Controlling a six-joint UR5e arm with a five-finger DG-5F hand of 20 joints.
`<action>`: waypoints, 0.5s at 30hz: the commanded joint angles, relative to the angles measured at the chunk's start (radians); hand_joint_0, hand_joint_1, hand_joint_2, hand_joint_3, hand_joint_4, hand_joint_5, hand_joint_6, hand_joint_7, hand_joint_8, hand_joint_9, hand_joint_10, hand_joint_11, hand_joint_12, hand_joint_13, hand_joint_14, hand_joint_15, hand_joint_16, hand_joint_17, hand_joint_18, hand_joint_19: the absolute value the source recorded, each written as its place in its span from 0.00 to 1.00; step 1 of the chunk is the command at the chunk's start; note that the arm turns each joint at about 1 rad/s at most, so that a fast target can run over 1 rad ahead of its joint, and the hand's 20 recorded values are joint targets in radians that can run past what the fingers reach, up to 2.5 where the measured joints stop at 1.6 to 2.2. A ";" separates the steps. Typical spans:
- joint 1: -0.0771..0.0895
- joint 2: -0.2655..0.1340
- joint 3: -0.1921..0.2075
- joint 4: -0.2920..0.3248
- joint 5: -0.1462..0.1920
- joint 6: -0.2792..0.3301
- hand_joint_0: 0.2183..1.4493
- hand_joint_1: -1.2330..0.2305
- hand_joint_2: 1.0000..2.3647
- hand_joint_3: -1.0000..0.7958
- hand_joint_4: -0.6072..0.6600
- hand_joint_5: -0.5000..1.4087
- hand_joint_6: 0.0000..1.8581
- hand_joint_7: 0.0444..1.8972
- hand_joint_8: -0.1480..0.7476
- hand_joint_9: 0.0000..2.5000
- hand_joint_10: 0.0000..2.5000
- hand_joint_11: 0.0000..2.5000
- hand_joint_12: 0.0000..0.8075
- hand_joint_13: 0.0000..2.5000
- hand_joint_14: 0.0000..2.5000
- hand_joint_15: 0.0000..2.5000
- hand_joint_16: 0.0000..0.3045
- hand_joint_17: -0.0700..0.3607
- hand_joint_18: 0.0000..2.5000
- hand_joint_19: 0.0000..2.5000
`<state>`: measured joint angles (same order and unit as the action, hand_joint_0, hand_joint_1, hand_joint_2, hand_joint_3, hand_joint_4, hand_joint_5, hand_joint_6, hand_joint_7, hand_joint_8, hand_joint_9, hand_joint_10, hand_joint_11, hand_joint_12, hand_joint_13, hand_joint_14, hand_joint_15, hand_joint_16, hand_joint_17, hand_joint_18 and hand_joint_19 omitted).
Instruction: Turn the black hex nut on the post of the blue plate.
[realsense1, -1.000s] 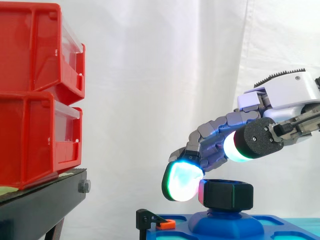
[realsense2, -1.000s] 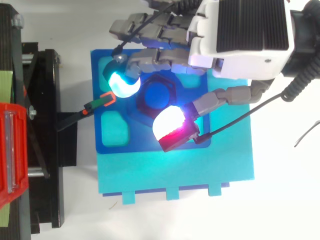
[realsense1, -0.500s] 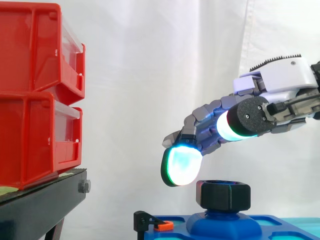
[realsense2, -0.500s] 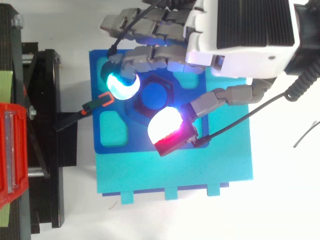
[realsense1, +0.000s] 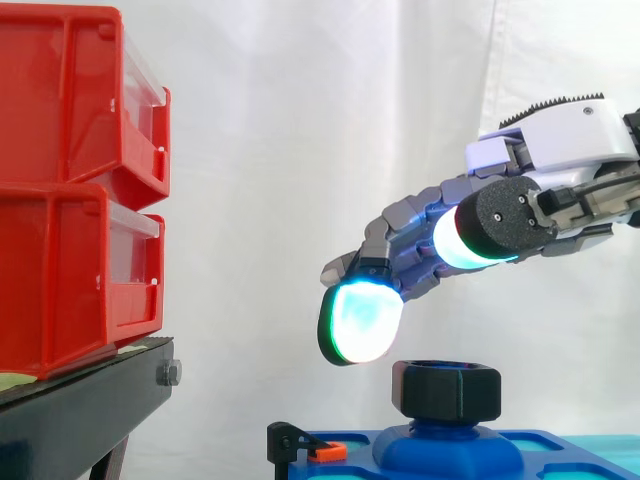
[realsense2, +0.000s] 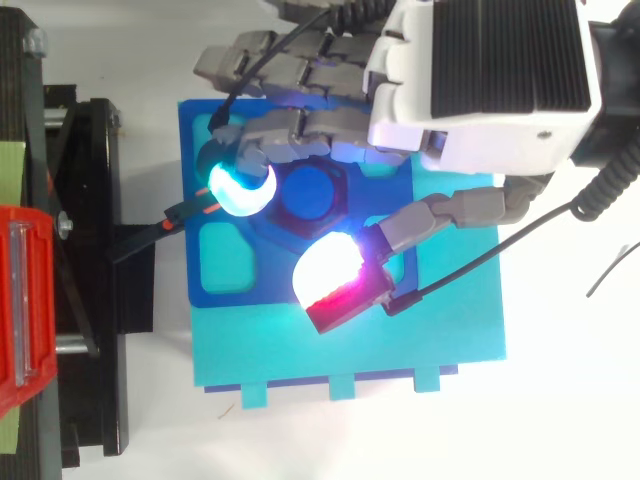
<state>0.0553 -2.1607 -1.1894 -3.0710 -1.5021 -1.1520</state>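
Observation:
The black hex nut (realsense1: 447, 390) sits on the blue post (realsense1: 448, 443) in the middle of the blue plate (realsense2: 215, 285); from above the nut (realsense2: 340, 195) rings the post's round top. My hand (realsense1: 560, 170) hangs just above it, coming in from the right, fingers stretched out and relaxed. One glowing fingertip (realsense1: 360, 322) hovers up and to the left of the nut, apart from it. The thumb pad (realsense2: 330, 275) floats over the nut's near side. Nothing is held between the fingers.
Two stacked red bins (realsense1: 75, 190) stand on a black stand (realsense1: 80, 415) at the left. A small black clamp with an orange tab (realsense1: 318, 449) holds the plate's left edge. A cyan base (realsense2: 350, 340) lies under the blue plate.
The hand has risen away from the nut, drifting a little toward the left. The nut and plate stay where they were.

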 joint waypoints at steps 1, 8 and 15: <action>0.003 0.001 0.011 0.000 0.000 0.000 0.19 0.63 0.00 0.28 0.58 0.14 0.27 0.47 0.39 0.02 0.00 0.00 0.43 0.00 0.00 0.01 0.19 0.47 0.00 0.04; 0.006 -0.001 0.021 0.028 0.003 -0.005 0.19 0.64 0.00 0.28 0.58 0.14 0.27 0.47 0.39 0.02 0.00 0.00 0.43 0.00 0.00 0.01 0.19 0.47 0.00 0.04; 0.029 -0.001 0.021 0.008 0.017 -0.038 0.19 0.64 0.00 0.28 0.58 0.14 0.27 0.47 0.39 0.03 0.00 0.00 0.43 0.00 0.00 0.01 0.19 0.47 0.00 0.04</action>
<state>0.0764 -2.1622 -1.1691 -3.0560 -1.4928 -1.1789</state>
